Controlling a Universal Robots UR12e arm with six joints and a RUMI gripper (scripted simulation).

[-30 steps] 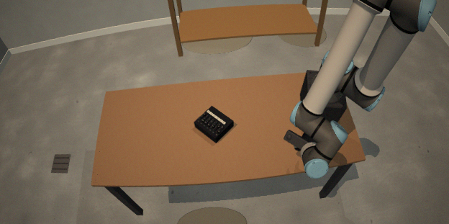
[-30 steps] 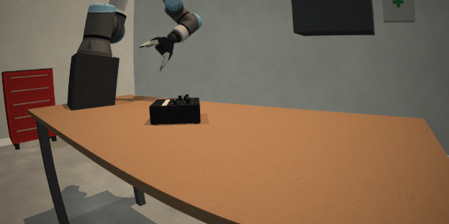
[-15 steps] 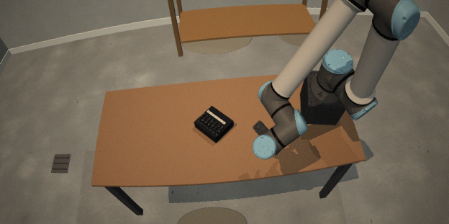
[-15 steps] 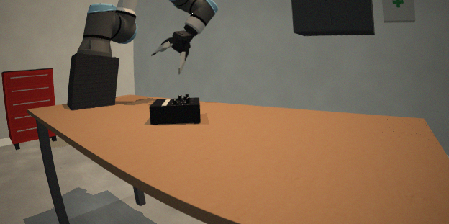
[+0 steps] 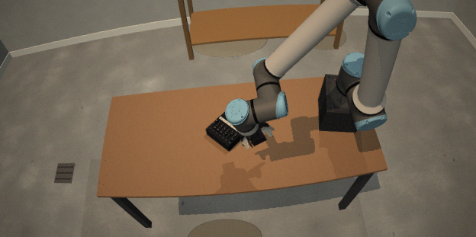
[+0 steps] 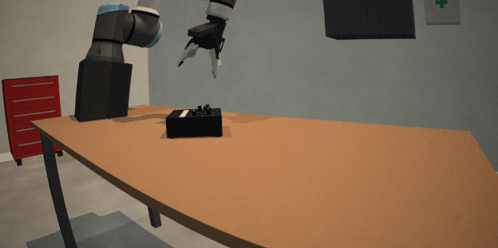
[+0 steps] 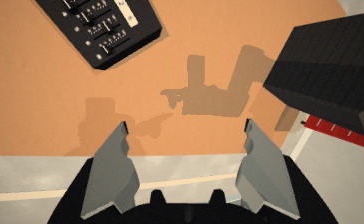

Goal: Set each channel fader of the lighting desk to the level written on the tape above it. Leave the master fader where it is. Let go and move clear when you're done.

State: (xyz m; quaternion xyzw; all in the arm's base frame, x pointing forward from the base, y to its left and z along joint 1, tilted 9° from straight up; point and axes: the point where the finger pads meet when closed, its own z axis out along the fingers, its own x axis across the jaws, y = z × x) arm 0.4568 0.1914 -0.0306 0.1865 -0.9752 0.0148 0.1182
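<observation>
The lighting desk (image 6: 194,122) is a small black box on the orange table, with several fader knobs on top and a white tape strip along one side. In the top view the desk (image 5: 226,131) is partly hidden by my wrist. The wrist view shows one corner of the desk (image 7: 101,28) at the top left, with several fader slots and part of the tape (image 7: 125,11); the writing is too small to read. My gripper (image 6: 198,63) hangs well above the desk, open and empty. Its fingers point at bare table beside the desk.
The arm's black base block (image 6: 103,90) stands at the table's far end and shows at the right of the wrist view (image 7: 328,67). A red drawer cabinet (image 6: 32,115) stands beyond the table. A wooden shelf unit (image 5: 255,7) with a small dark object stands behind.
</observation>
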